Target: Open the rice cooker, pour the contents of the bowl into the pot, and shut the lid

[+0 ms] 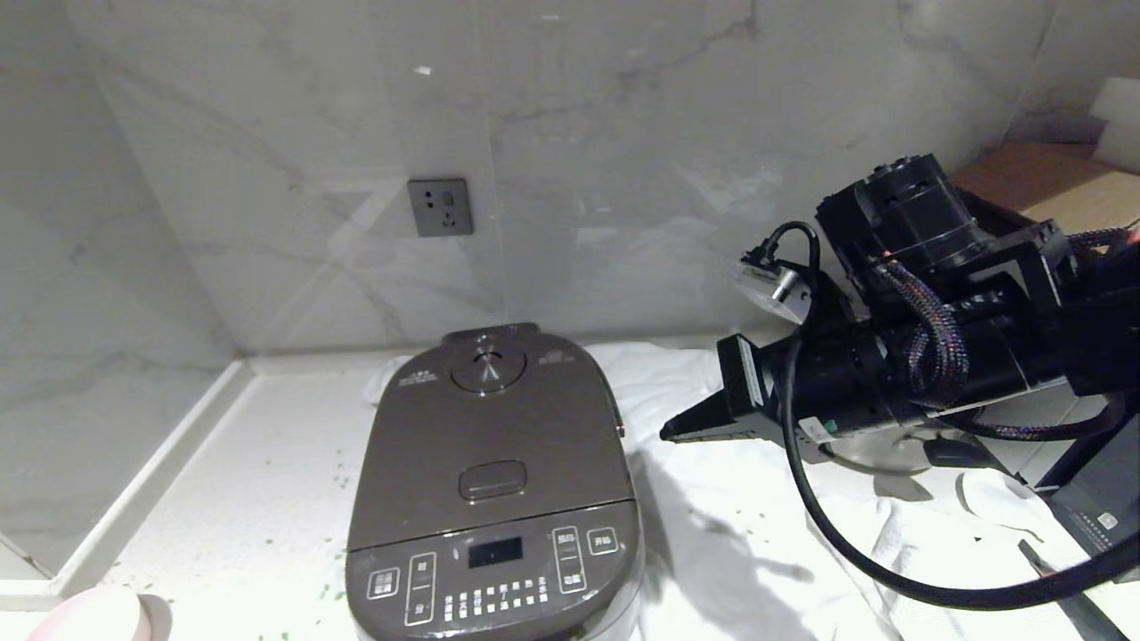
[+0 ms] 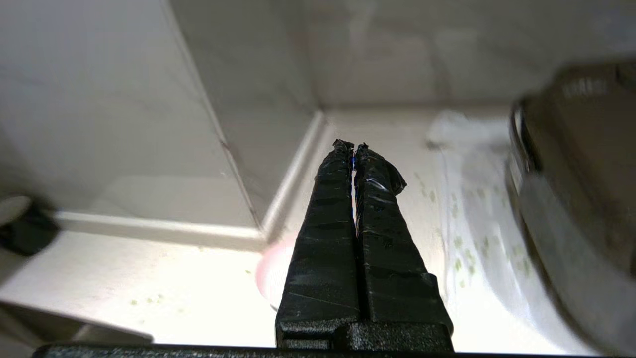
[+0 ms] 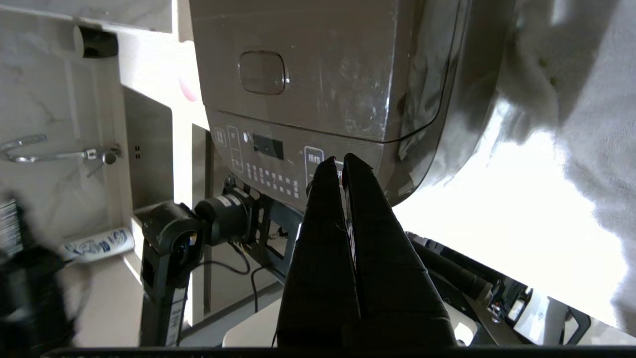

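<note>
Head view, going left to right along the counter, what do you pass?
The bowl at the bottom left corner → the rice cooker, lid shut → the right gripper → the white cloth.

white counter (image 1: 267,499): rice cooker (image 1: 494,499), white cloth (image 1: 757,534), bowl (image 1: 89,616).

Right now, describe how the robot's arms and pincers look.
The right arm is black and blocky, with braided sleeving and a thick black cable looping below. Its right pincer has long, tapering matte-black fingers. The left pincer matches, wrapped in wrinkled black tape.
</note>
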You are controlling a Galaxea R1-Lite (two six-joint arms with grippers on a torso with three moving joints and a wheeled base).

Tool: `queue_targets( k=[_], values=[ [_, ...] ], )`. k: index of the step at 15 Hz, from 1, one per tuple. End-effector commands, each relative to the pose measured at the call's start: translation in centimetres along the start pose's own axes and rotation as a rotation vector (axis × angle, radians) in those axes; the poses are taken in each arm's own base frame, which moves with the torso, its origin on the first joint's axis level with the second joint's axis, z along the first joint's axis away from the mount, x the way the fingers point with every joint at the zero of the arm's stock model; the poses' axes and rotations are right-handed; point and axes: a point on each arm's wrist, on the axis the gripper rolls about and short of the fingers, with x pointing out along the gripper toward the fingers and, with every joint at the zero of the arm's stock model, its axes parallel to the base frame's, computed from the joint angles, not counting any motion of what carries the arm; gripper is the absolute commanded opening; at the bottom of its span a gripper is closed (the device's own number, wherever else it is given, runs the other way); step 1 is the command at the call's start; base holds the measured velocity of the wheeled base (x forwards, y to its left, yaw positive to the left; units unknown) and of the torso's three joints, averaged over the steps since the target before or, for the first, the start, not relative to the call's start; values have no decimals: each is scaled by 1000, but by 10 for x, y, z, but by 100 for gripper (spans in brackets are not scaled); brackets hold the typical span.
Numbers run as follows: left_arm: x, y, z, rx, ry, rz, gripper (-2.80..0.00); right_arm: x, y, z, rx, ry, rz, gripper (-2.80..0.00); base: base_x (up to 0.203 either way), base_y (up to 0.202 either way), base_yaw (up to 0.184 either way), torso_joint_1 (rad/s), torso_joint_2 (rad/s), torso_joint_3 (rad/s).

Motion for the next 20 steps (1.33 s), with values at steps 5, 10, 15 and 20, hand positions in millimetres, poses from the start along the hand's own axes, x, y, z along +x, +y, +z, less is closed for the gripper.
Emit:
queue_targets(
  k=[5,10,15,20],
  values=[
    [24,-25,-73,-52,126,-231,-280,22,3,-17,-15,96,-11,-280,0,0,0,0,0,0],
    [32,-33,-96,-94,176,-268,-280,43,13,-32,-89,172,-11,-280,0,0,0,0,0,0],
    [32,-33,-96,-106,176,-289,-280,62,18,-43,-114,232,-18,-280,0,0,0,0,0,0],
    [32,-33,-96,-104,176,-285,-280,65,8,-36,-87,225,-40,-280,0,0,0,0,0,0]
  ],
)
